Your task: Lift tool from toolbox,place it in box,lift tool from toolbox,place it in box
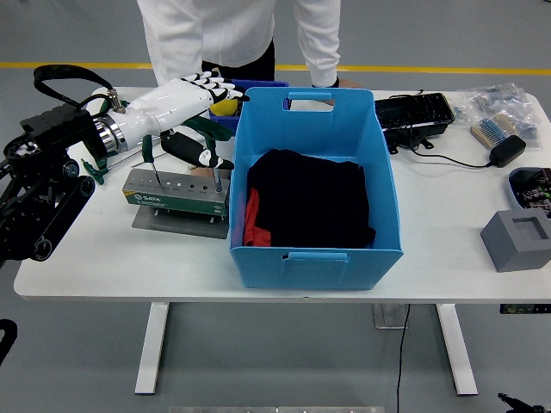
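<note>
A green tool stand (pixel 172 194) sits on a grey plate left of the big blue box (pixel 314 249). One small green T-handle key (pixel 148 153) stands upright in the stand's left end. A larger green T-handle key (pixel 209 136) stands at its right end, its handle partly hidden. My left hand (pixel 196 116), white with black fingertips, hovers over that larger handle. Its fingers (pixel 215 85) stretch out above the handle and the thumb (pixel 191 149) points below it, not closed on it. The box holds black cloth (pixel 310 198) and something red (pixel 251 217).
A person in a white coat (pixel 185 34) stands at the far side, one hand (pixel 314 101) on the box's far rim. A yellow ball (pixel 225 107) lies in a small blue bin. Black tray (pixel 413 112), brush (pixel 492 131), charger (pixel 508 151) and grey block (pixel 516 241) sit right.
</note>
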You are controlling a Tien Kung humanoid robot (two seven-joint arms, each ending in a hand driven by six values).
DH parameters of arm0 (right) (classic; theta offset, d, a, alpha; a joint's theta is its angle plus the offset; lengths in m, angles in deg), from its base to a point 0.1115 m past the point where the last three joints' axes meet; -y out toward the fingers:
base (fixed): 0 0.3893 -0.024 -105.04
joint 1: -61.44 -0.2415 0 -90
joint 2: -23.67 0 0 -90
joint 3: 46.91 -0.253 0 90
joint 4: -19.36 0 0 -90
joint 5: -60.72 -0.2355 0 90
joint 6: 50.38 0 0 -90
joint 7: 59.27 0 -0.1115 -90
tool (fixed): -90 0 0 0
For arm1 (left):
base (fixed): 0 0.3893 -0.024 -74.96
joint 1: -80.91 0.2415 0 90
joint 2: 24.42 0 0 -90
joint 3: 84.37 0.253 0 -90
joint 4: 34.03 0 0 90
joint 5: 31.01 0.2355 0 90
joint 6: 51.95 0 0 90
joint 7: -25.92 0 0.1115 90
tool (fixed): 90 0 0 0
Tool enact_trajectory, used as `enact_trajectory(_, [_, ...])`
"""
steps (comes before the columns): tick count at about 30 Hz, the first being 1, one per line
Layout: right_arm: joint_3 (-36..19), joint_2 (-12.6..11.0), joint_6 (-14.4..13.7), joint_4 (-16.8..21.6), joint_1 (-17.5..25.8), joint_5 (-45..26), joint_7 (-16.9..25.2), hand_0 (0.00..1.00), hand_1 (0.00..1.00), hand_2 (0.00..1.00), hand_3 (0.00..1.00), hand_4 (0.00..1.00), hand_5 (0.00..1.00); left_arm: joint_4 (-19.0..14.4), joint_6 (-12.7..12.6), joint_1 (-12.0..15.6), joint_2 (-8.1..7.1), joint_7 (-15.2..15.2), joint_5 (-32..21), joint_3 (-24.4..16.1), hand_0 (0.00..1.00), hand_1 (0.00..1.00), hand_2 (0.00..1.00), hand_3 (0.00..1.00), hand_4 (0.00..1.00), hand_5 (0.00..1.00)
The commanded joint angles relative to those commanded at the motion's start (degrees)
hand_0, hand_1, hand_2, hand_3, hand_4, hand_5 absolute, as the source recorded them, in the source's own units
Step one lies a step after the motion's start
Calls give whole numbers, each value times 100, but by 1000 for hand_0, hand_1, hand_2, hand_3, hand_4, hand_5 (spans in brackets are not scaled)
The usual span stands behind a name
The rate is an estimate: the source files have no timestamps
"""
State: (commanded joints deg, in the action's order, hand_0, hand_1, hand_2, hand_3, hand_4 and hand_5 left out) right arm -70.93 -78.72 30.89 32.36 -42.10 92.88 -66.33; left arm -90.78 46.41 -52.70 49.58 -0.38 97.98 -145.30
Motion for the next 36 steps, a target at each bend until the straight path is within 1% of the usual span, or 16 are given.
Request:
enact_trajectory(1, [-6,1,1,2,-1,5,-5,625,603,663,540,785,666,128,-43,-78,24,-8,68,61,804,861,880,877,998,601])
enact_trajectory(6, [-3,-3,2,8,-8,-5,-11,625,603,663,540,785,666,608,-181,-366,147,15,101,268,804,861,880,877,998,601])
enact_trajectory(7, [-3,-3,0,9,-8,-5,-11,625,603,663,540,785,666,691,-202,-414,163,26,101,317,699,745,745,803,998,612])
enact_trajectory(10, [-2,-6,0,13,-14,-6,-12,625,603,663,540,785,666,970,-270,-560,205,60,101,483,699,745,745,803,998,612])
enact_trajectory(12, [-6,-9,5,15,-20,12,-15,625,603,663,540,785,666,1132,-262,-641,227,104,101,559,699,745,745,803,998,612])
enact_trajectory(13, [-5,-11,8,17,-24,17,-16,625,603,663,542,785,666,1200,-230,-676,232,141,101,590,584,608,606,702,998,624])
enact_trajectory(18, [4,-14,9,19,-28,-15,-19,625,603,663,542,785,666,1303,-100,-747,241,290,101,705,584,608,606,702,998,624])
enact_trajectory(19, [7,-15,10,19,-30,-15,-18,625,603,663,541,785,666,1323,-84,-762,244,316,101,742,498,485,496,594,998,648])
enact_trajectory(21, [3,-13,9,19,-33,-6,-19,625,603,663,541,785,666,1361,-73,-800,251,362,101,833,498,485,496,594,998,648])
enact_trajectory(24, [5,-15,11,22,-33,-8,-22,625,603,663,541,785,666,1426,-109,-866,262,411,101,958,498,485,496,594,998,648])
enact_trajectory(25, [5,-15,12,23,-35,-6,-23,625,603,663,540,784,666,1452,-116,-887,267,422,101,984,424,384,398,480,998,674])
enact_trajectory(30, [4,-19,16,25,-41,-1,-24,625,603,663,540,784,666,1603,-251,-985,285,467,101,1109,424,384,398,480,998,674])
enact_trajectory(31, [6,-20,16,25,-42,-5,-24,625,603,663,541,785,665,1628,-272,-1003,283,482,101,1134,369,297,318,401,998,707])
enact_trajectory(36, [16,-23,13,24,-44,-27,-20,625,603,663,541,785,665,1676,-334,-1051,273,529,101,1218,369,297,318,401,998,707])
